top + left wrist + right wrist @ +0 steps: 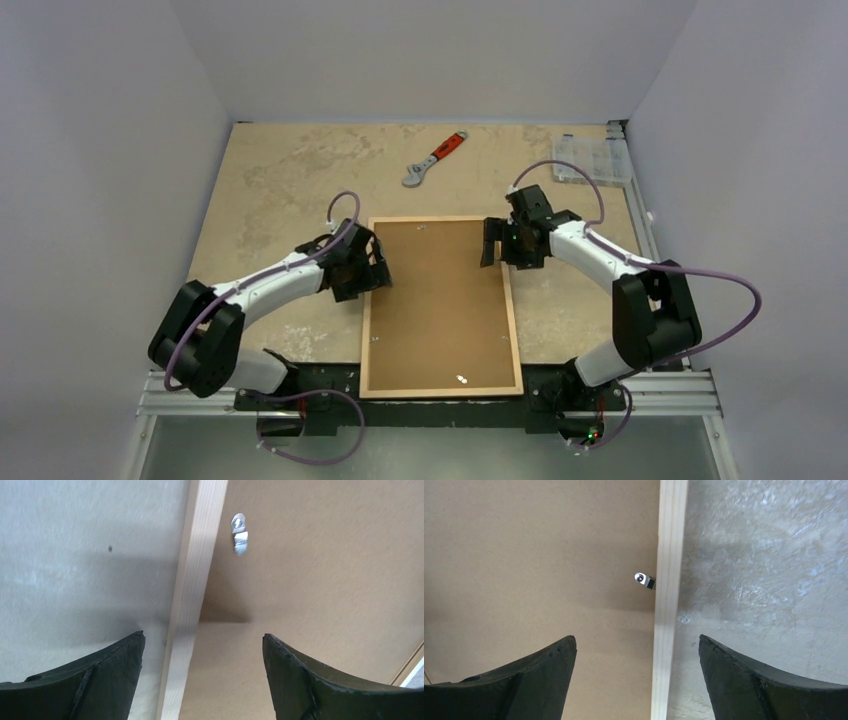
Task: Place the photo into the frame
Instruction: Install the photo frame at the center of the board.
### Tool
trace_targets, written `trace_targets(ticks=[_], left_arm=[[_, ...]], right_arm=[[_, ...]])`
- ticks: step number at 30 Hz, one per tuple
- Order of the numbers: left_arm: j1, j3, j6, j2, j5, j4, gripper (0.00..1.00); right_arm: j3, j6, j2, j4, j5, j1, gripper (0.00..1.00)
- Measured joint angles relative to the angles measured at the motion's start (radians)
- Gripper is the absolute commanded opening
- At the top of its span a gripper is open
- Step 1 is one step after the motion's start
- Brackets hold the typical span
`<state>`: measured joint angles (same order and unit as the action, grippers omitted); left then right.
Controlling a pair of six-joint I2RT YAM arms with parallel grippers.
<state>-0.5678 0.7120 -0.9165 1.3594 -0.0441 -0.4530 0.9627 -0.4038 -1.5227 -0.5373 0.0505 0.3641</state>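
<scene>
The frame (365, 320) of light wood lies flat in the table's middle, its back up, with a brown backing board (440, 300) filling it. The photo is hidden. My left gripper (375, 268) is open, its fingers straddling the frame's left rail (192, 590) from just above, one over the table, one over the board (310, 580). A metal tab (240, 535) sits ahead of it. My right gripper (492, 243) is open too, straddling the right rail (669, 580), with a small tab (644, 580) beside that rail.
An orange-handled wrench (434, 160) lies at the back of the table. A clear plastic parts box (592, 160) stands at the back right corner. Grey walls close in the table on three sides.
</scene>
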Motion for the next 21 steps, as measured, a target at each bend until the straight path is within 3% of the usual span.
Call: trace_targets(ticks=[11, 21], left_arm=[[0.024, 0.341, 0.113, 0.276, -0.056, -0.081, 0.79], [0.024, 0.396, 0.126, 0.37, -0.157, -0.194, 0.7]], right_arm=[[-0.093, -0.006, -0.016, 0.049, 0.144, -0.047, 0.89], [-0.094, -0.006, -0.023, 0.071, 0.185, -0.05, 0.88]])
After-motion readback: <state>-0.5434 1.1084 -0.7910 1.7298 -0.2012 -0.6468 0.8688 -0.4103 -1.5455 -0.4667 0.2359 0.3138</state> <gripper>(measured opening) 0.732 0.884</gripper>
